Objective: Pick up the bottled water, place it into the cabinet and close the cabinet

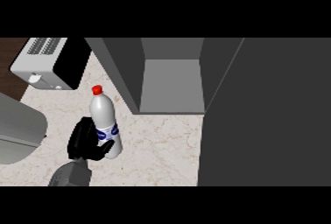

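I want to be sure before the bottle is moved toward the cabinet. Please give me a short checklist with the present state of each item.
1. Left robot hand curled round the bottle: ok, fingers wrap its lower part.
2. Bottle upright, red cap on: ok.
3. Cabinet open, with free space inside: ok, the compartment shows nothing in it.
4. Path from bottle to opening free of things: ok, only bare counter between them.
5. Cabinet door out of the way: ok, it stands open at the right.
6. Right robot hand ready to close the door: cannot tell, it is not in view.
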`<state>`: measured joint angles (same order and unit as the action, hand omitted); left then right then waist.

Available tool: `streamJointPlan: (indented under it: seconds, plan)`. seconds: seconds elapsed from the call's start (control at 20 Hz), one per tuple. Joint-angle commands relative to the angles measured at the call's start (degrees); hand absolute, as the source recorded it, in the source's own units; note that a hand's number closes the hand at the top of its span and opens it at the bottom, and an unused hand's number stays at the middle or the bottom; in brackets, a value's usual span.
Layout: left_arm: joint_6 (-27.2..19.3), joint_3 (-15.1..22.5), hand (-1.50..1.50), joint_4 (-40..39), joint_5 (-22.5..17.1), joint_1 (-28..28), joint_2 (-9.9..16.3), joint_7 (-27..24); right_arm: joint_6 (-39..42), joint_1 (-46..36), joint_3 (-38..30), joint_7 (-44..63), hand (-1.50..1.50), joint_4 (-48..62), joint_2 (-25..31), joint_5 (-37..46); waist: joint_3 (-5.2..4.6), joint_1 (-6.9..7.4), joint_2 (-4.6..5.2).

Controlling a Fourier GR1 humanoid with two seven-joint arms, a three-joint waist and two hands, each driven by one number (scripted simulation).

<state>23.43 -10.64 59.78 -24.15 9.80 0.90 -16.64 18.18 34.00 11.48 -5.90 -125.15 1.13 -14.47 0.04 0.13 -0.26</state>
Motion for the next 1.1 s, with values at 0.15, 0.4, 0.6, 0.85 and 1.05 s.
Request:
streamJointPlan:
  seconds: [0.15, 0.4, 0.6, 0.85, 1.05]
  plan:
    - [-13.81, 12.22, 1.50, 18.14, -2.67, -1.84, -0.87, 7.16, 1.41, 2.78, 1.61, -1.20, -1.50, -0.77, 0.68, 0.22, 0.01, -0.21, -0.05]
    - [-24.50, 16.83, 1.50, 19.41, -1.39, 5.26, -0.89, 9.38, 3.27, 0.48, -4.31, -0.02, -1.50, 0.82, 3.50, -6.34, -0.01, -0.44, 0.10]
    - [-33.48, 22.54, 1.50, 17.00, -1.38, 8.73, -0.89, 6.79, 1.69, -0.66, -0.58, -3.74, -1.50, 4.52, 0.51, -0.38, -0.03, -0.70, 0.17]
    - [-40.71, 26.67, 1.50, 13.95, 1.15, 16.42, -0.82, 8.40, 0.32, -0.64, 1.38, -1.34, -1.50, 1.99, 0.33, 0.04, -0.03, -1.55, 0.21]
    - [-42.24, 24.50, 1.50, 9.55, 4.49, 21.65, -0.77, 8.74, 2.01, -0.27, 2.52, -6.00, -1.50, 7.10, 0.09, 2.10, 0.01, -2.64, 0.35]
